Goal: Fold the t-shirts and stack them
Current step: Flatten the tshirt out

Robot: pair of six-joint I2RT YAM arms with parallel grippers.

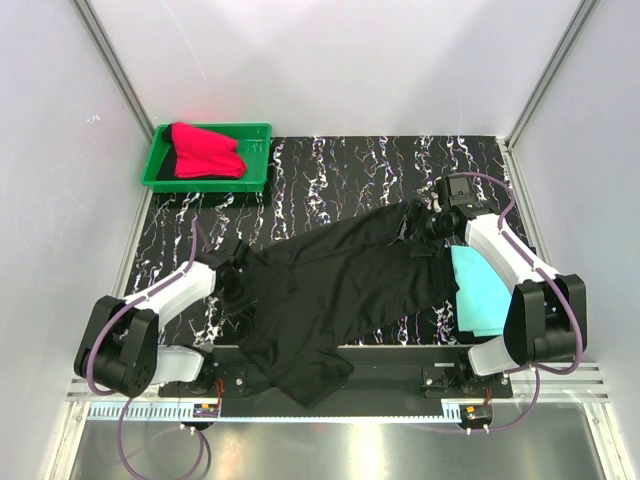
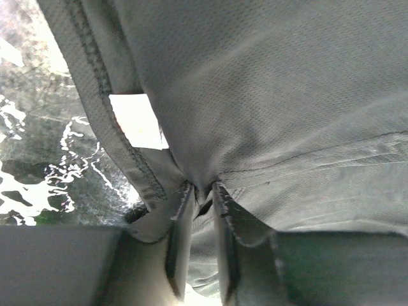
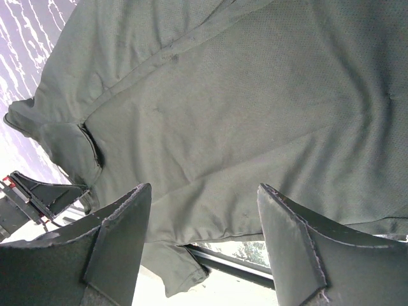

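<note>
The left gripper has its jaws nearly closed, pinching a bunched fold of the black t-shirt beside a hem. The right gripper is wide open and empty above the shirt's far right end.

The step in hand appears to be spreading the shirt flat. The next move calls for a right-side grasp, then a pull apart.

The shirt lies crumpled across the table, one end overhanging the near edge. The turquoise t-shirt lies right. The red t-shirt sits far left in the green tray.
</note>
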